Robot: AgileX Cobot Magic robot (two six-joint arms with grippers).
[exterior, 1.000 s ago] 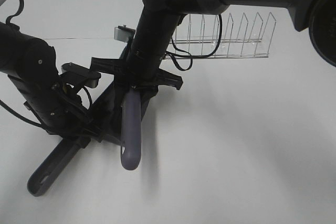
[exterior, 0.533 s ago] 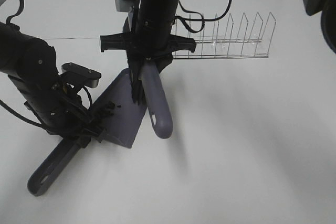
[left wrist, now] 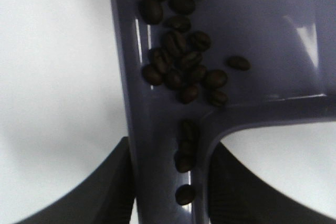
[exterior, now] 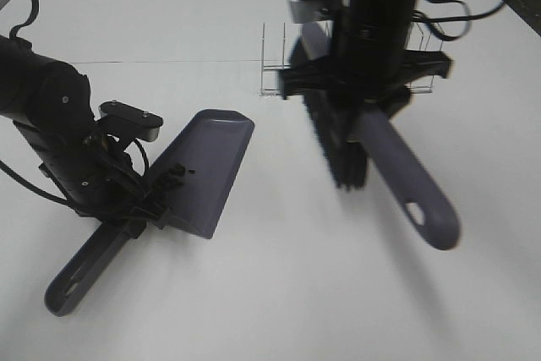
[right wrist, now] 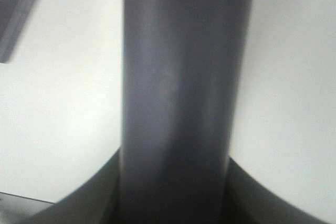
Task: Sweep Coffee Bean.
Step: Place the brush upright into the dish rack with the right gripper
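Note:
The grey-purple dustpan [exterior: 207,166] rests tilted on the white table at the left, its handle [exterior: 84,264] pointing to the front left. My left gripper [exterior: 139,205] is shut on the handle where it meets the pan. The coffee beans [left wrist: 184,66] lie inside the pan near the handle and down its channel; in the high view only specks [exterior: 180,172] show. My right gripper [exterior: 355,107] is shut on the brush handle [exterior: 406,179] and holds the brush, black bristles [exterior: 338,145] down, in the air right of the pan. The handle fills the right wrist view [right wrist: 178,98].
A clear wire rack [exterior: 279,65] stands at the back, partly hidden behind the right arm. The white table [exterior: 279,293] spreads in front and to the right. The left arm's black body [exterior: 51,124] and cables stand at the left edge.
My right arm has lifted the brush off the dustpan and swung it far to the right. The dustpan and left gripper have not moved.

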